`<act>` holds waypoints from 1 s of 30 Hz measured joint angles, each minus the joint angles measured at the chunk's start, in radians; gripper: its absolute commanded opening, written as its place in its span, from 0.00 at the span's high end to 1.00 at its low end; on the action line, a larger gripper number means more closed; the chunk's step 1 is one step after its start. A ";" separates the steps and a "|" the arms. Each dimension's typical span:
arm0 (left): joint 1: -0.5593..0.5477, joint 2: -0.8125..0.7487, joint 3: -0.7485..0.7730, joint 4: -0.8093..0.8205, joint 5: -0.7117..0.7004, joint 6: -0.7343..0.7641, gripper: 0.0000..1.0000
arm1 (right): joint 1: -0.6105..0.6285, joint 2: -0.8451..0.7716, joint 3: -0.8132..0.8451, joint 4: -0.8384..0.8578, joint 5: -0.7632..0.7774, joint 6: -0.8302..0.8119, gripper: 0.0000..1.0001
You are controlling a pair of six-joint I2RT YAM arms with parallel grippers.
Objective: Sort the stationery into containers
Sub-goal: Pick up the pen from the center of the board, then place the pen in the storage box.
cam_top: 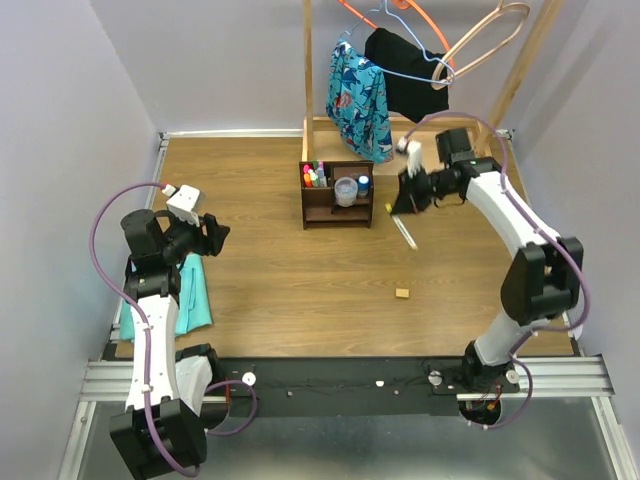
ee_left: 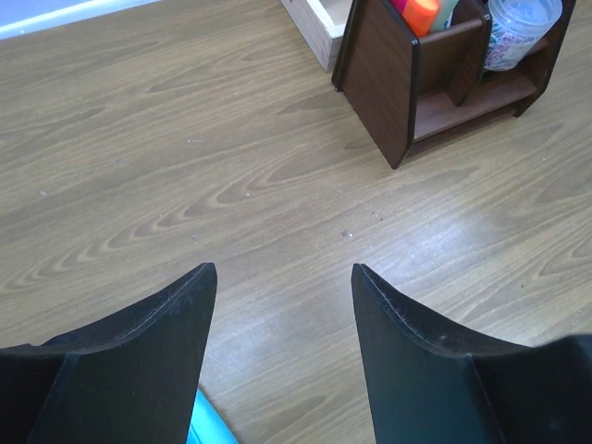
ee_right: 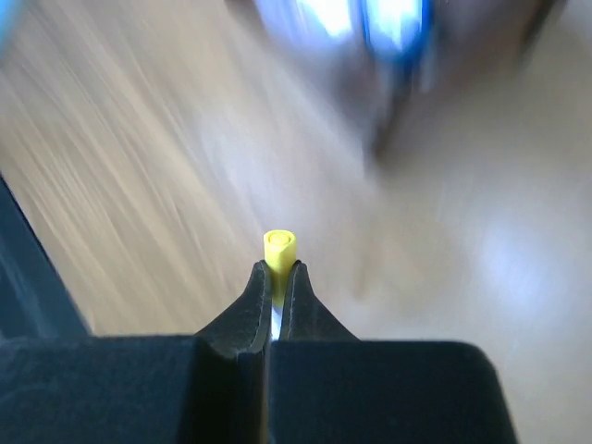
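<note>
The right gripper is clamped on a yellow-capped marker, with the cap poking past the fingertips (the wrist view behind it is blurred). It sits just right of the organizer, which holds a tub and highlighters. The left gripper hangs with fingers apart, holding nothing, over the table beside the cloth. An eraser lies on the table, apart from the organizer.
</note>
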 measured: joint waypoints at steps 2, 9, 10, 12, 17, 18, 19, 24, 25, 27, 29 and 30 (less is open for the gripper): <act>0.000 0.007 0.005 -0.010 0.000 0.005 0.31 | 0.000 -0.064 0.006 0.224 -0.107 0.126 0.99; 0.000 0.054 0.062 -0.088 -0.001 0.054 0.31 | 0.083 -0.058 -0.037 1.147 -0.154 0.539 0.99; 0.000 0.060 0.072 -0.097 -0.001 0.062 0.31 | 0.098 -0.034 -0.037 1.220 -0.146 0.568 0.99; 0.000 0.074 0.095 -0.126 -0.002 0.084 0.31 | 0.132 0.037 -0.037 1.374 -0.127 0.606 0.99; 0.000 0.113 0.124 -0.169 -0.003 0.122 0.31 | 0.200 0.156 -0.063 1.595 -0.075 0.593 0.99; 0.000 0.126 0.127 -0.180 -0.003 0.131 0.31 | 0.207 0.168 -0.065 1.623 -0.068 0.588 0.99; 0.000 0.137 0.133 -0.187 -0.004 0.135 0.31 | 0.214 0.187 -0.066 1.659 -0.060 0.583 1.00; 0.000 0.190 0.159 -0.200 -0.012 0.156 0.31 | 0.215 0.235 -0.066 1.745 -0.027 0.555 0.99; 0.000 0.200 0.164 -0.199 -0.013 0.158 0.31 | 0.213 0.245 -0.065 1.757 -0.023 0.550 0.99; 0.000 0.210 0.167 -0.196 -0.015 0.161 0.31 | 0.211 0.266 -0.061 1.773 -0.014 0.537 0.99; 0.000 0.222 0.168 -0.195 -0.019 0.163 0.31 | 0.211 0.291 -0.053 1.778 -0.009 0.528 1.00; 0.000 0.227 0.168 -0.195 -0.021 0.165 0.31 | 0.211 0.303 -0.052 1.778 -0.008 0.525 0.99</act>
